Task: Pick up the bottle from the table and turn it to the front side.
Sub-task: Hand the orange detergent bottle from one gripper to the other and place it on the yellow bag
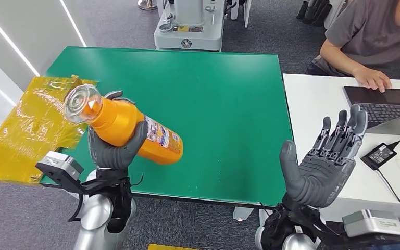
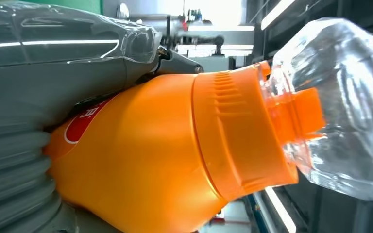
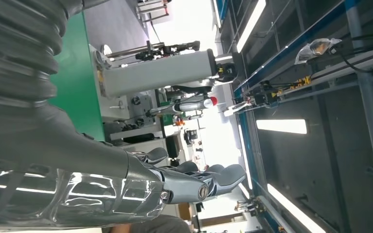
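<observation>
An orange bottle (image 1: 130,133) with a clear cap and a printed label is held off the green table (image 1: 224,104) by my left hand (image 1: 115,148), which grips its body. The bottle is tilted, cap toward the upper left, base toward the table. In the left wrist view the orange bottle (image 2: 175,155) lies against my left hand (image 2: 43,97), and its clear cap (image 2: 340,107) points away. My right hand (image 1: 323,159) is raised at the table's right front corner, fingers spread, holding nothing. The right wrist view shows my right hand (image 3: 77,179) with straight fingers.
A yellow plastic-wrapped sheet (image 1: 31,125) lies at the table's left edge. A white desk (image 1: 317,99) on the right carries a laptop (image 1: 385,104) and a power adapter (image 1: 381,153); a person (image 1: 370,41) sits there with a hand by the laptop. A machine base (image 1: 190,26) stands behind the table.
</observation>
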